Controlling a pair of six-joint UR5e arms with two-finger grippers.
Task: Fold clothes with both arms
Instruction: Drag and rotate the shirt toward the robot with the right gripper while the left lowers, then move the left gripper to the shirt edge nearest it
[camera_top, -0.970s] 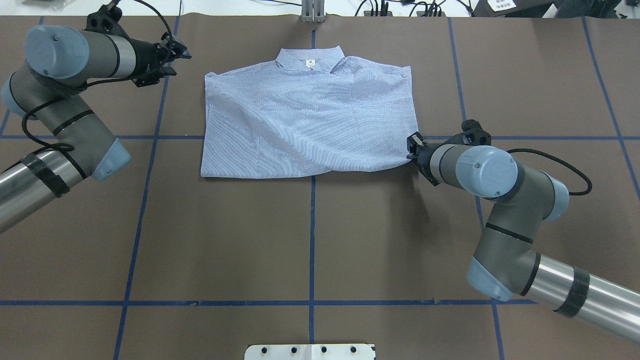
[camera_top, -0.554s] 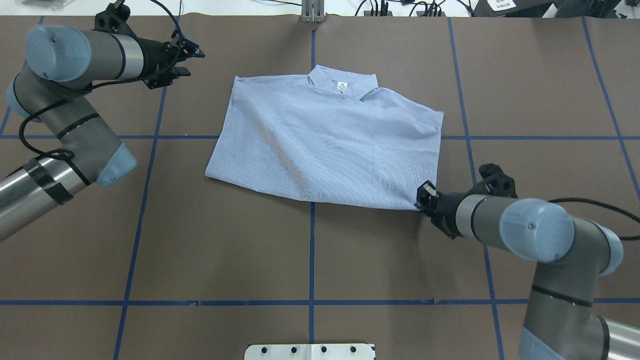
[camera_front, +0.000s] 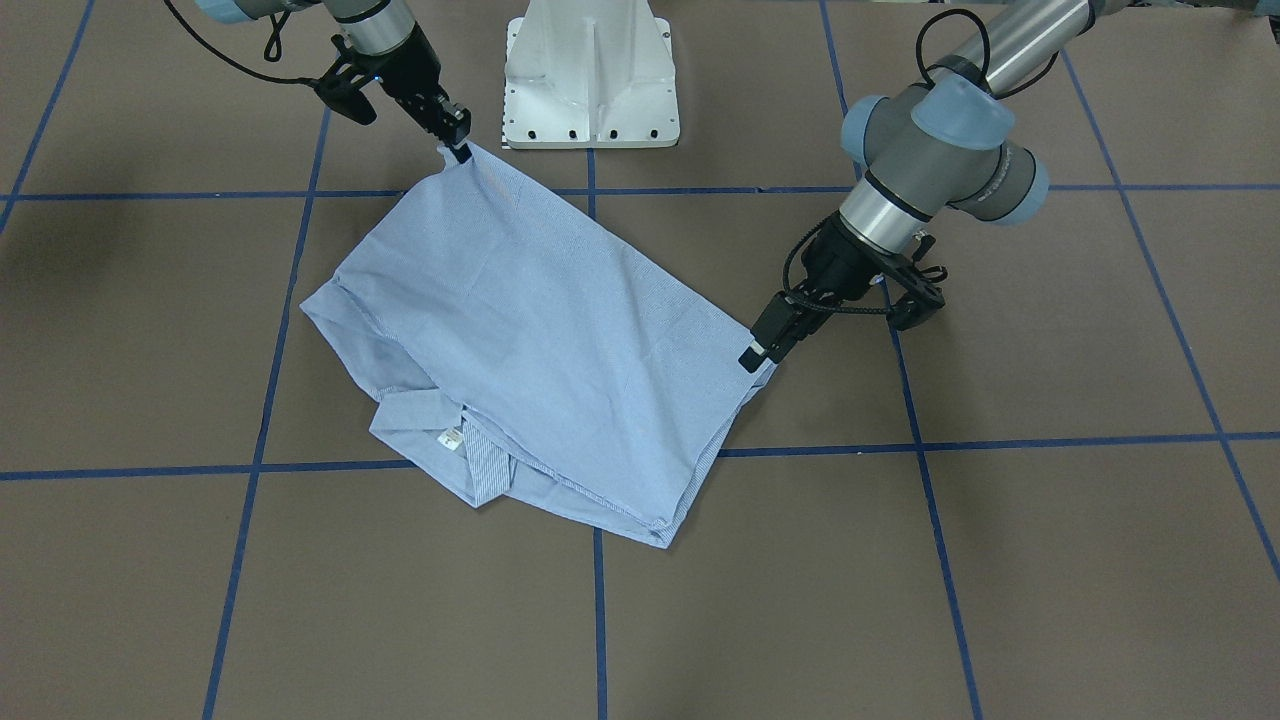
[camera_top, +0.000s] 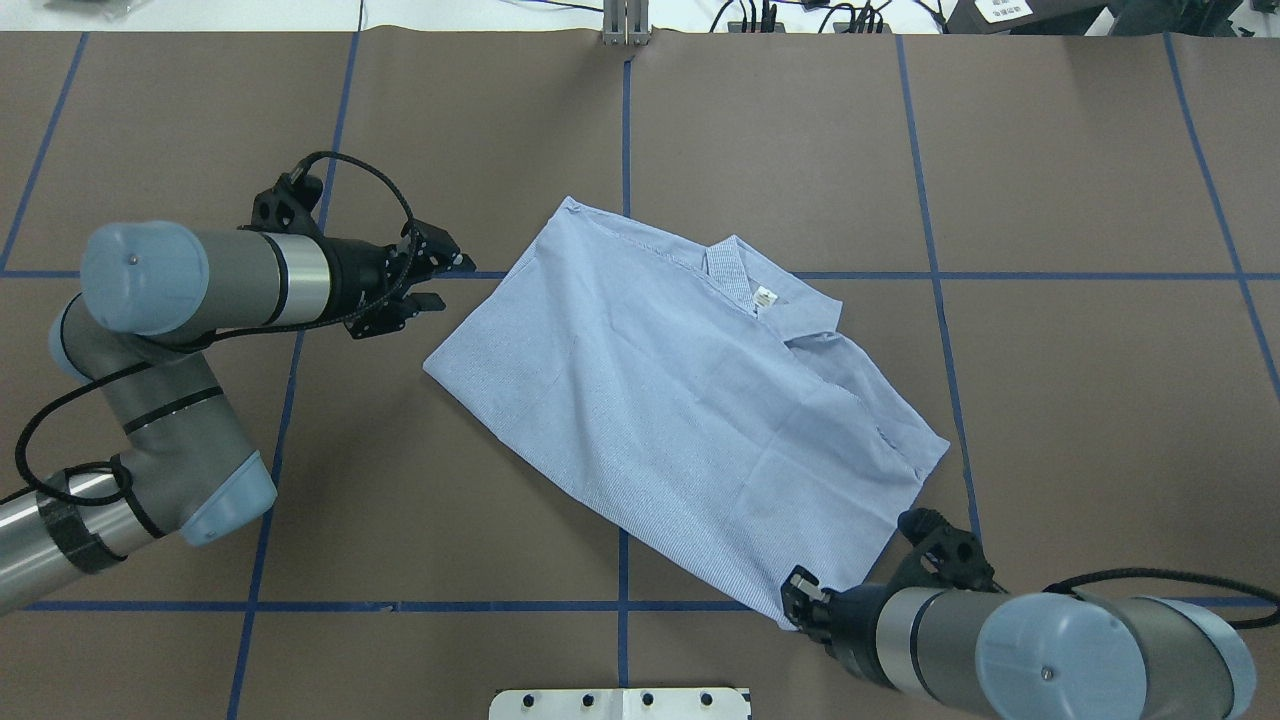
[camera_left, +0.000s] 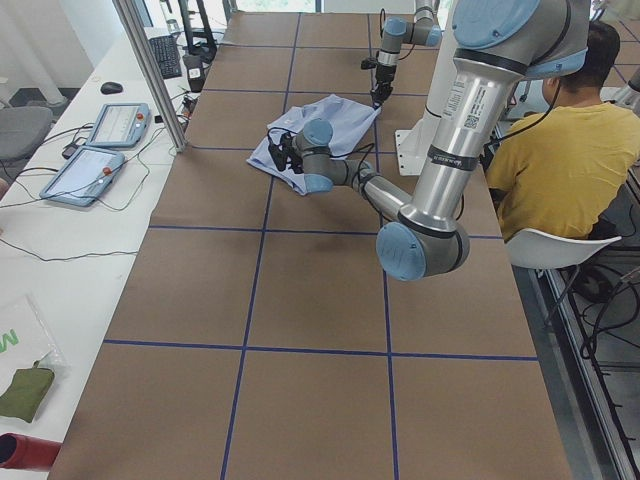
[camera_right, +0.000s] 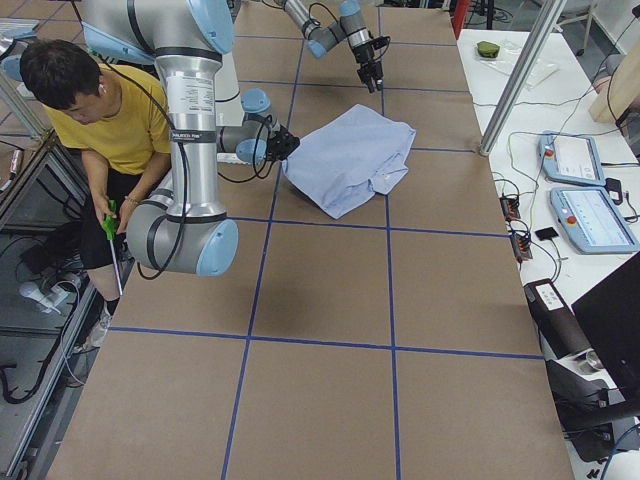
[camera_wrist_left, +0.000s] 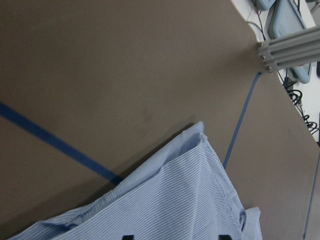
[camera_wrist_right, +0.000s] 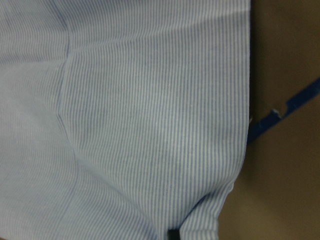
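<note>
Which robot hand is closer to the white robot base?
Right. The right hand pinches a corner of the shirt just beside the white base; the left hand is near another shirt corner, farther out on the table.

left gripper jaws apart | right gripper jaws pinched together

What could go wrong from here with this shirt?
1. The right gripper pinches only one corner of the shirt. A pull might slip the cloth free.
2. The left gripper is open near the shirt's edge and holds nothing, so a one-sided pull could drag and twist the cloth.
3. The shirt lies askew, with folded layers near the collar. These might slide apart.
</note>
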